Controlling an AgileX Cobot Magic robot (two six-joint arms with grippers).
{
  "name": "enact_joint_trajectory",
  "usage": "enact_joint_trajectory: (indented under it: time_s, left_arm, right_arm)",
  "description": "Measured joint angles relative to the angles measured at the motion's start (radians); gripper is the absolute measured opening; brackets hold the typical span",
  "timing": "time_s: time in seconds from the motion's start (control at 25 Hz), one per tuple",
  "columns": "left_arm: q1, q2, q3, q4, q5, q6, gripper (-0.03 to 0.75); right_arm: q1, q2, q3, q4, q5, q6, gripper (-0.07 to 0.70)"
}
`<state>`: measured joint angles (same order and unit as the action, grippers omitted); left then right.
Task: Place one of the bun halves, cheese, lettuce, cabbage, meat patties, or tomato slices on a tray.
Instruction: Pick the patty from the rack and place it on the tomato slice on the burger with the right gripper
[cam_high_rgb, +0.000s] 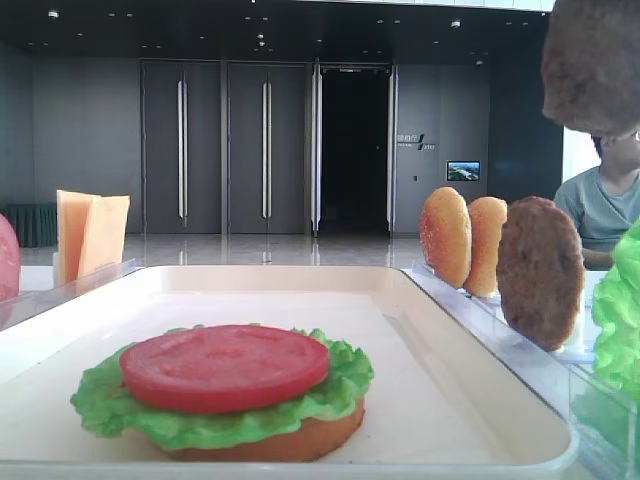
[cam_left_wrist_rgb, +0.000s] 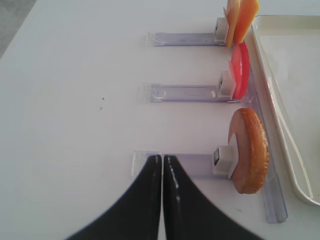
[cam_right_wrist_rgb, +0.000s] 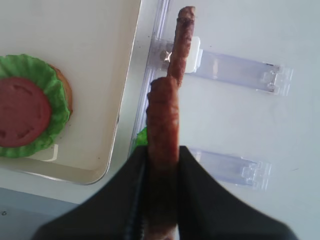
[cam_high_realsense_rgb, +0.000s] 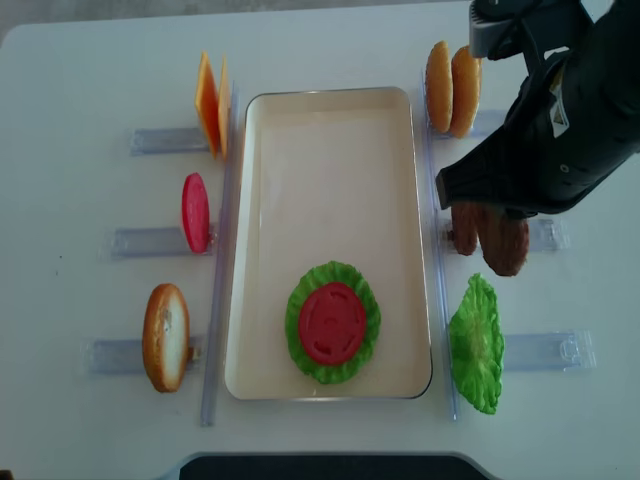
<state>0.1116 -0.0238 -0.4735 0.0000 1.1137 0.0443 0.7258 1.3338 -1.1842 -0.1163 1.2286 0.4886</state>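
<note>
A: What was the left gripper (cam_left_wrist_rgb: 162, 165) doing?

B: Its fingers were pressed together on nothing, hanging over the bare table beside the near-left rack. A bun half (cam_left_wrist_rgb: 248, 151) stood on edge in that rack, a tomato slice (cam_left_wrist_rgb: 240, 70) in the next one farther off, and cheese (cam_left_wrist_rgb: 240, 17) in the farthest.

A: And the middle?

B: The tray (cam_high_realsense_rgb: 330, 130) carried a stack toward its near end: lettuce (cam_high_realsense_rgb: 300, 300) with another tomato slice (cam_high_realsense_rgb: 331, 321) on top, and a bun base showing under them in the low view.

A: The right side?

B: The right gripper (cam_right_wrist_rgb: 162, 165) was clamped on a meat patty (cam_right_wrist_rgb: 162, 125), gripped on edge across its thickness and lifted off its rack, to the right of the tray. The second patty (cam_right_wrist_rgb: 181, 42) stood in the rack beyond it.

A: How would it handle?

B: I judged it stiff enough not to sag, light, with a grainy face that should resist slipping. Pinching the flat faces near the rim suited it. Laying it flat on the tomato slice looked like the awkward part, since that top is glossy.
</note>
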Motion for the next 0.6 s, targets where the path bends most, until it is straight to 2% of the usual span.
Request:
enact_joint_trajectory:
  time_s: [0.2, 0.4, 0.6]
  left_arm:
    - [0.000, 0.000, 0.000, 0.000, 0.000, 0.000, -0.007]
    - [0.000, 0.000, 0.000, 0.000, 0.000, 0.000, -0.007]
    - [0.000, 0.000, 0.000, 0.000, 0.000, 0.000, -0.007]
  right_arm:
    - [0.027, -0.014, 0.009, 0.018, 0.000, 0.014, 0.108]
    - [0.031, -0.014, 0.009, 0.122, -0.002, -0.055, 0.108]
    - [0.026, -0.015, 0.009, 0.256, -0.090, -0.172, 0.108]
